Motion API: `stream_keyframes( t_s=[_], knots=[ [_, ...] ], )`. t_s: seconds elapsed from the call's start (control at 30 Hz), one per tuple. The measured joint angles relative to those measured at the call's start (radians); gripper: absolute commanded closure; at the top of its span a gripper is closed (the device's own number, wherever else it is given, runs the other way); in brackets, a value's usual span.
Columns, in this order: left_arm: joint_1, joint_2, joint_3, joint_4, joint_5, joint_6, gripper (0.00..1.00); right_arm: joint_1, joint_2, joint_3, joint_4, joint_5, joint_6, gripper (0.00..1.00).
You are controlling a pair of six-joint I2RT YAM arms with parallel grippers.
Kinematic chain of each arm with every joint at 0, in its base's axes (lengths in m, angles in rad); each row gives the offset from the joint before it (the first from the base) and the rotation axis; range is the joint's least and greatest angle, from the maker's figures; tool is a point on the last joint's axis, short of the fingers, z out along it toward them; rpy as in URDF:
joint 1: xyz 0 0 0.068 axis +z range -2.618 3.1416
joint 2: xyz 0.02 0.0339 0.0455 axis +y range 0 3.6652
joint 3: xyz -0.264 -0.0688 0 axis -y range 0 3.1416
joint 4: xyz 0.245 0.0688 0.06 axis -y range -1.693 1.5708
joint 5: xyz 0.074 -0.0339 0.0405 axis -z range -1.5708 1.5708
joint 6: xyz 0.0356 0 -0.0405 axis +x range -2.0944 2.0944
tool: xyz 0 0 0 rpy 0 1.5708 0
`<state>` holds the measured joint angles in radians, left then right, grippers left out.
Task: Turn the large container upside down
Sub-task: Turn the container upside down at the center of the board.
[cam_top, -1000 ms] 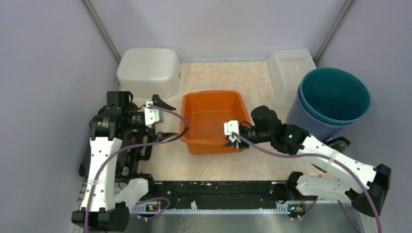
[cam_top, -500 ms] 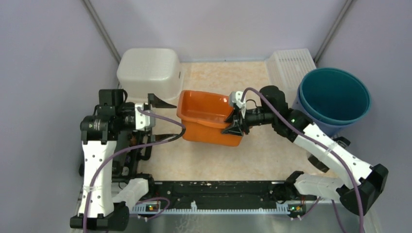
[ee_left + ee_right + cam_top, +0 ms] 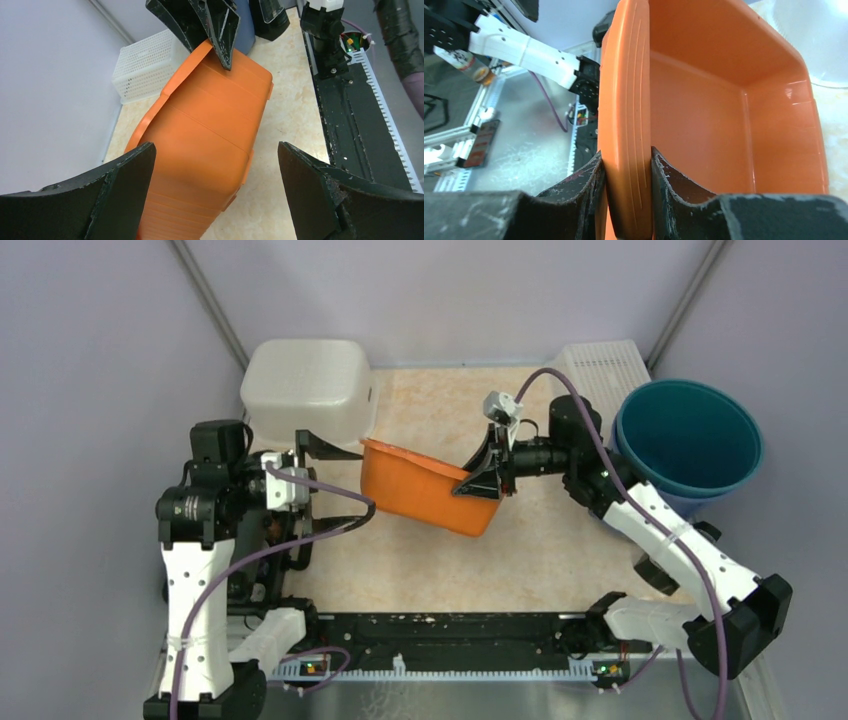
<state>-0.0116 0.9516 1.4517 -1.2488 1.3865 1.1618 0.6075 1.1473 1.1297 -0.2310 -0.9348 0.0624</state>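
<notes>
The orange tub [image 3: 420,495] is tilted steeply at mid table: its right rim is raised, its left end is low, and its opening faces the back. My right gripper [image 3: 482,478] is shut on that raised rim. The right wrist view shows the rim [image 3: 626,100] pinched between both fingers, with the tub's inside [image 3: 724,115] to the right. My left gripper [image 3: 340,485] is open at the tub's left end. In the left wrist view its fingers [image 3: 120,185] stand wide apart on either side of the tub's outer side wall, without touching it.
An upturned white tub [image 3: 305,390] stands at the back left, close to the orange tub. A white mesh basket [image 3: 600,380] and a teal bucket [image 3: 688,440] stand at the back right. A black rail [image 3: 440,630] runs along the near edge.
My right gripper has lifted the tub's right rim up and toward the back, tipping the tub from flat to steeply tilted. My left arm has drawn slightly left and stays open.
</notes>
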Motion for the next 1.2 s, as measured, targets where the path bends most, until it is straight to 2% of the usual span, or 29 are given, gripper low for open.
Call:
stream_keyframes(
  t_s=[0.3, 0.53, 0.93, 1.2],
  knots=[
    [0.0, 0.019, -0.024, 0.183, 0.029, -0.199, 0.01, -0.045, 0.008, 0.002, 0.095, -0.037, 0.211, 1.0],
    [0.0, 0.029, -0.107, 0.397, 0.026, -0.429, 0.01, -0.095, 0.017, -0.04, 0.232, -0.031, 0.388, 1.0],
    [0.0, 0.035, -0.229, 0.692, -0.084, -0.74, 0.01, -0.234, 0.047, -0.07, 0.373, 0.051, 0.536, 1.0],
    [0.0, 0.066, -0.251, 0.813, -0.191, -0.872, 0.01, -0.31, 0.106, -0.068, 0.439, 0.088, 0.614, 1.0]
  ],
)
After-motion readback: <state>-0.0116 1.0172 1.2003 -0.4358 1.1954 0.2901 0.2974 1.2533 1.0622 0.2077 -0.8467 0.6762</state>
